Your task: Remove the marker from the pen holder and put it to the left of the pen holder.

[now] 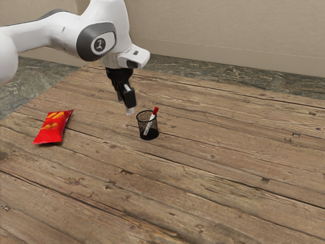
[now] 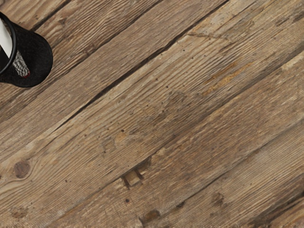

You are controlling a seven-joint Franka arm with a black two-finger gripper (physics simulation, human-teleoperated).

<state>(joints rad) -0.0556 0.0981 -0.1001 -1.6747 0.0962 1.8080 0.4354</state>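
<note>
In the exterior view my gripper (image 1: 126, 104) hangs above the table, just to the exterior view's left of the pen holder and higher than its rim. Its fingers stand apart with a white marker between them. The black mesh pen holder (image 1: 149, 135) stands upright on the wood. A white marker (image 1: 151, 122) with a red end leans inside it, the red end sticking out over the rim. In the wrist view, the pen holder (image 2: 40, 57) is cut off by the picture's edge, with part of the white marker (image 2: 4, 40) inside.
A red and yellow snack bag (image 1: 53, 128) lies on the wooden table (image 1: 167, 188), toward the exterior view's left and well apart from the pen holder. Behind the table stands a beige wall.
</note>
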